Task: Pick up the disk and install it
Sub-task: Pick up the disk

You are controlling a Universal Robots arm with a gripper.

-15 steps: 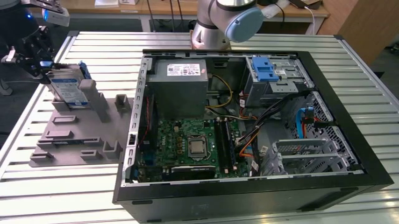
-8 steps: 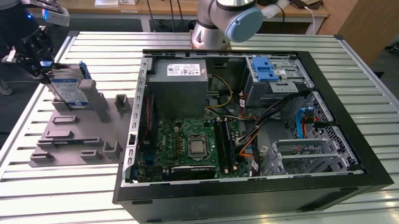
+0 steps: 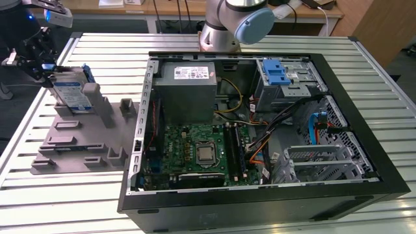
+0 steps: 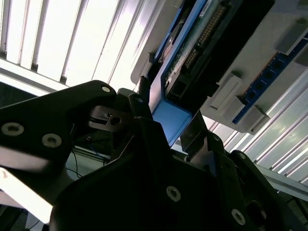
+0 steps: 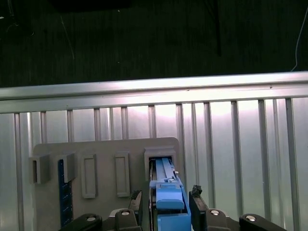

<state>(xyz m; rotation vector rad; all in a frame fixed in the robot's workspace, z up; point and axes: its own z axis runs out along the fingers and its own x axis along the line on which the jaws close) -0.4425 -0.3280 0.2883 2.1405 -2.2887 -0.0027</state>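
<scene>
The blue-framed silver rectangular disk (image 3: 69, 92) is standing at the exterior view's left, the black gripper (image 5: 166, 198) straddling it, jaws spread.

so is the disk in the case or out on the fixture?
Out. The disk stands on edge in a slot of the grey fixture, beside the open computer case; the end effector is at it.

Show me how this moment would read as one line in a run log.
stage: pick-up | hand: straddling disk | disk: upright in gray holder | computer case: open, disk not installed
</scene>
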